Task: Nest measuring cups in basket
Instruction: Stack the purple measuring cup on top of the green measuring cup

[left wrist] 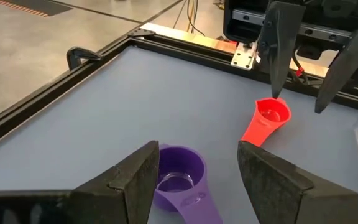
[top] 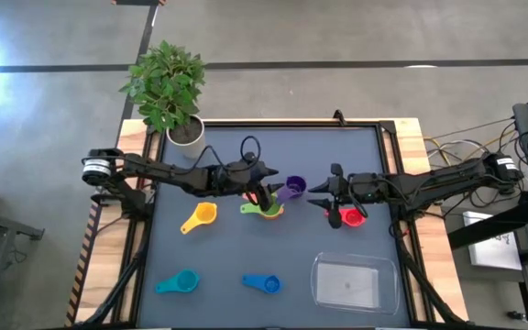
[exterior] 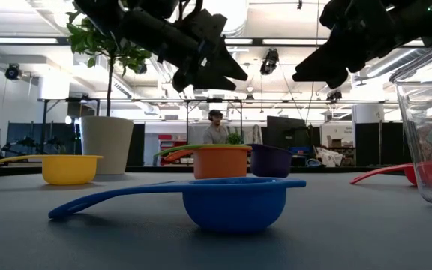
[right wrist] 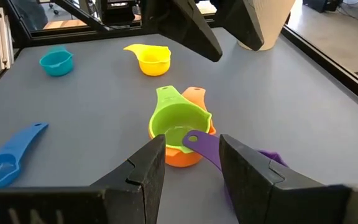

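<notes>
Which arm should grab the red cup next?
Right. The right gripper hangs open almost directly above the red cup, which lies on the basket side of the table. The left gripper, also open, is over the green-in-orange stack, farther away.

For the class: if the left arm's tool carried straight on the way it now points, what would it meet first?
Most likely the purple cup, lying just ahead between the open fingers of the left tool. The red cup lies farther along, though depth is hard to judge.
</notes>
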Controlling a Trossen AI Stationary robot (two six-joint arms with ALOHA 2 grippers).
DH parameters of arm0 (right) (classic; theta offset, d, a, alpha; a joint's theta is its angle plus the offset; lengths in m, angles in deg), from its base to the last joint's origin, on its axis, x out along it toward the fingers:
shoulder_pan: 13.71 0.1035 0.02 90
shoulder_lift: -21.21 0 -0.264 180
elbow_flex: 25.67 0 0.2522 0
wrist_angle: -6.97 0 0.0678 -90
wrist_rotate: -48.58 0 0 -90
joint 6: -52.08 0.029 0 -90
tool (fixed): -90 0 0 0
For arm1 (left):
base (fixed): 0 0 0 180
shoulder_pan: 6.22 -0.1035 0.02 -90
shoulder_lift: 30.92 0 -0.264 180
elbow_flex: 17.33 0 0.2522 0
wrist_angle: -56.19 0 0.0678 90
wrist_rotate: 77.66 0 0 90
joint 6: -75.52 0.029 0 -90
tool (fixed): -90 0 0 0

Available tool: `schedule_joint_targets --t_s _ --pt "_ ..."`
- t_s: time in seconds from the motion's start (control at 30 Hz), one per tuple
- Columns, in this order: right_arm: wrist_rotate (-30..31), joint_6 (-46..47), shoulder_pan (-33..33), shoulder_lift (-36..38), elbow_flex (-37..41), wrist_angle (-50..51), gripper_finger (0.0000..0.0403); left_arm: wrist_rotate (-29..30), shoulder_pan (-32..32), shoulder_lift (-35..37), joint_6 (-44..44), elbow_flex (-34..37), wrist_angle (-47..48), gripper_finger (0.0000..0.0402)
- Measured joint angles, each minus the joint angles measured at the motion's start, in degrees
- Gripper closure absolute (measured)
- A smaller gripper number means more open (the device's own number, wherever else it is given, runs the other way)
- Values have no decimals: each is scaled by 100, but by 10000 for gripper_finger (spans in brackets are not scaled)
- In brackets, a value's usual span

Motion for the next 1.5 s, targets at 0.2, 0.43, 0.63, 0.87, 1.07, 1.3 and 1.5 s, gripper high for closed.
schedule_joint_targets --t_s 0.2,0.43,0.63,0.87,1.07,1.3,1.5 --pt "14 -7 0 4 0 -50 264 74 0 0 -195 0 -12 201" --pt "17 -135 0 4 0 -48 264 357 10 -170 -467 -57 21 186" --pt "79 -267 -2 4 -2 155 264 345 66 -700 -466 -725 690 174" --pt "81 -270 -4 25 -2 254 264 343 79 -1488 -435 -2107 2589 173" --pt "79 -240 -2 142 -2 388 264 188 79 -1867 -635 -2893 3871 173" --pt "79 -243 -2 242 2 458 264 151 68 -1888 -980 -3064 4301 173" --pt "79 -243 -2 229 7 472 264 146 77 -1888 -1200 -3053 4298 173"
